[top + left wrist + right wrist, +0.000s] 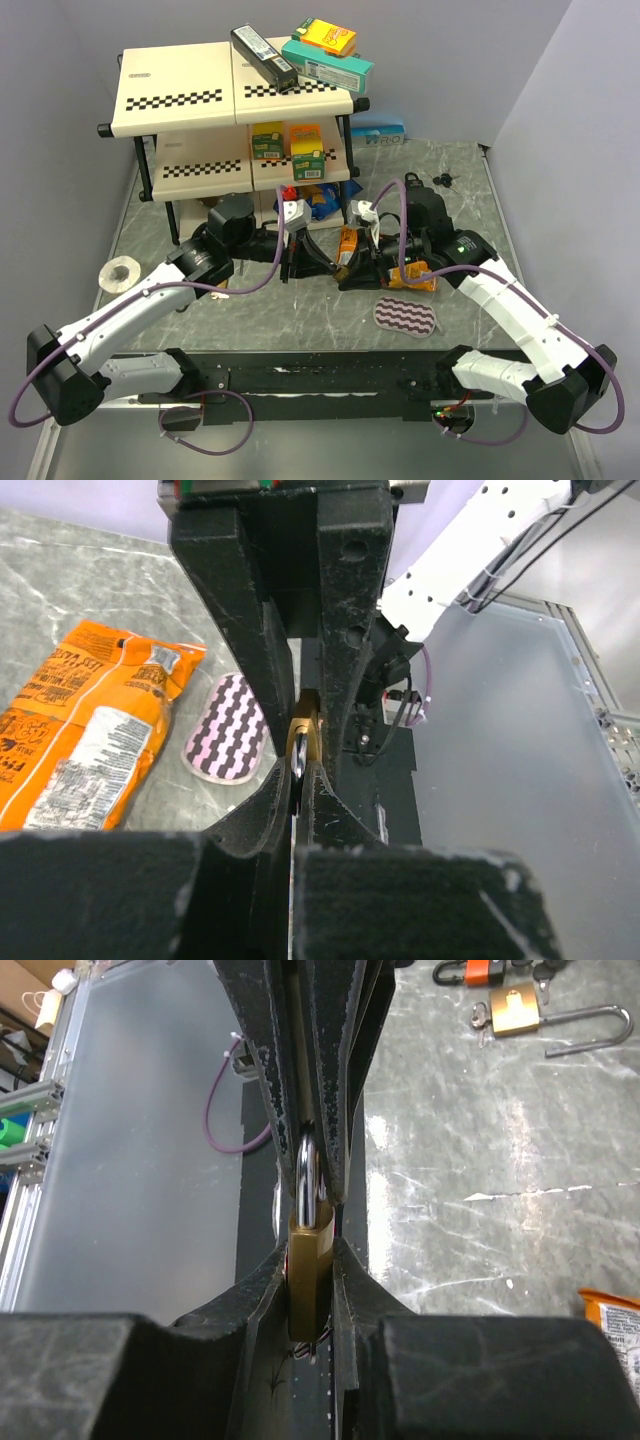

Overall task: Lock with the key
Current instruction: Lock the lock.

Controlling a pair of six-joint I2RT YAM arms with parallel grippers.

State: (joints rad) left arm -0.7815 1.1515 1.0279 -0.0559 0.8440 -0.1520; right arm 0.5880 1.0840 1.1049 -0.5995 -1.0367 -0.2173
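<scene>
While right jaws are pinching the brass padlock (pixel 311 1260), left jaws are squeezing its silver loop (pixel 298 763); turning is apparently remaining.

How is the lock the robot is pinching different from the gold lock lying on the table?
The pinched padlock stands on edge, squeezed in the right gripper; the table padlock lies flat, untouched. The pinched padlock's silver loop looks short; the table padlock's is long and looks swung open. Both have brass-coloured bodies and silver loops.
</scene>
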